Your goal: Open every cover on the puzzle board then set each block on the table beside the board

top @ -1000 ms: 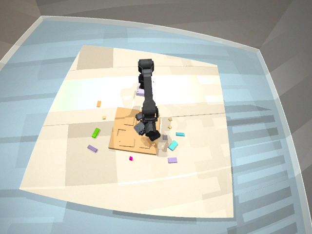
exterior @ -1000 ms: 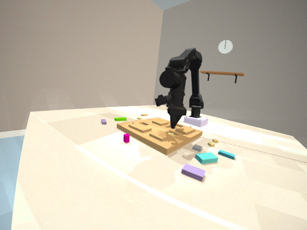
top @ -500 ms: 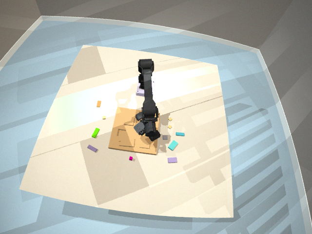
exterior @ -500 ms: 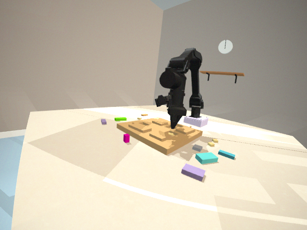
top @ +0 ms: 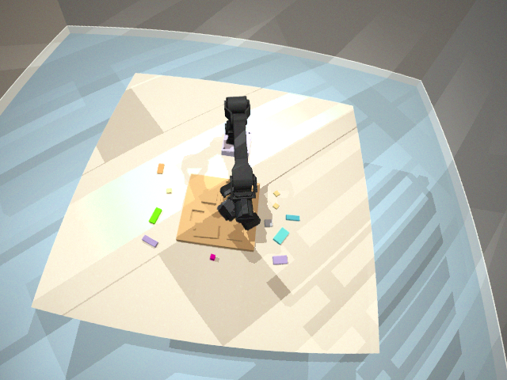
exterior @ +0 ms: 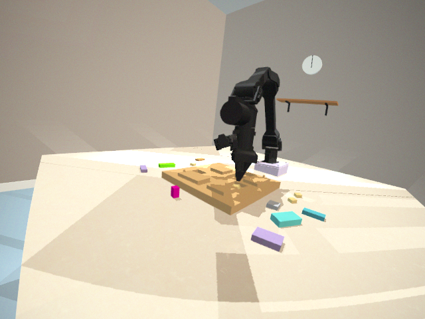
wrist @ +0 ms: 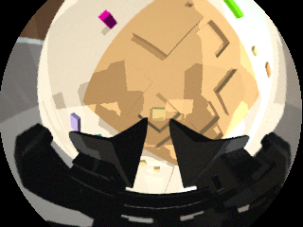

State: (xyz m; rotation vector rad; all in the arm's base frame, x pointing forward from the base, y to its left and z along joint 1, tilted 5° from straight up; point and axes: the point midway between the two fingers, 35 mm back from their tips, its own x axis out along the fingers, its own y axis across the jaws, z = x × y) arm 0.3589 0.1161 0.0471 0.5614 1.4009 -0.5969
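The fingers (exterior: 239,179) stand partly open, with a gap between their tips and nothing gripped; they point down over the puzzle board (top: 204,241) (exterior: 231,209) (wrist: 189,43); a small pale yellow block (exterior: 236,186) (wrist: 158,113) lies in the board just beyond the tips in the wrist view, apart from them; whether it sits wholly down in its well I cannot tell. The fingers are black, tapering to narrow points; the board is a flat square slab, wood-coloured, with raised rectangular covers and angular recesses, crossed by patchy shadow.

Around the board, on the smooth cream desk (top: 184,294) (exterior: 119,257), lie plain, matt-looking pieces; near the board's one side are a grey block (top: 268,222) (exterior: 273,205), two small yellow pieces, a flat turquoise block (top: 281,236) (exterior: 286,218), a slim blue bar (top: 292,218) (exterior: 313,214) and a purple block (top: 280,260) (exterior: 267,238); a small magenta block (top: 212,256) (exterior: 174,191) (wrist: 108,19) is near another edge; on the opposite side lie a bright green bar (top: 154,215) (exterior: 167,165) (wrist: 234,8), another purple bar (top: 150,241) (exterior: 143,168), an orange block (top: 160,168) (exterior: 199,159) (wrist: 268,69) and a small yellow piece (top: 169,191) (exterior: 192,164) (wrist: 255,50); the black arm (top: 240,142) (exterior: 270,109) rises from a pale lilac base (top: 229,153) (exterior: 271,169).
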